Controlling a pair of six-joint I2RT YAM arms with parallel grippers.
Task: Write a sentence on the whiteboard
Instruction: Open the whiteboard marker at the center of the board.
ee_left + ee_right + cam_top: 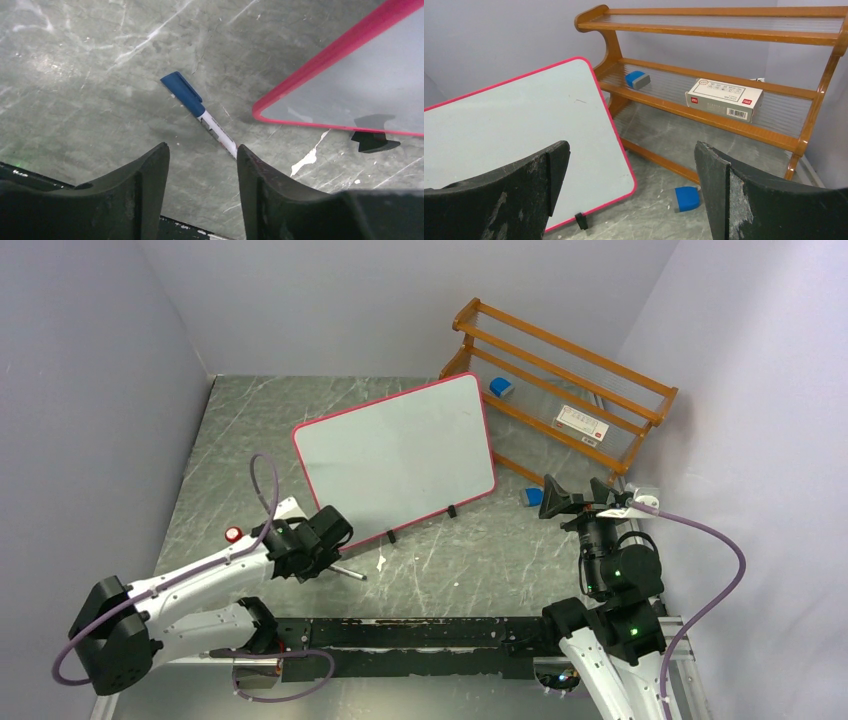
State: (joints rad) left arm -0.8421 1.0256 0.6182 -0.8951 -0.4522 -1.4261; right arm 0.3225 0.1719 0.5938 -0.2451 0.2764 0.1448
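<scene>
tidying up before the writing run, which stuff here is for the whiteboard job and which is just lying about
For the job: whiteboard, blank; blue-capped marker; left gripper, open over it.
Lying about: wooden rack; white box; blue eraser on shelf; blue eraser on table; small red object.

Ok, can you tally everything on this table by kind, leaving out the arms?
Whiteboard: 1
Blue-capped marker: 1
Blue erasers: 2
White box: 1
Wooden rack: 1
Small red round object: 1
Total: 7
</scene>
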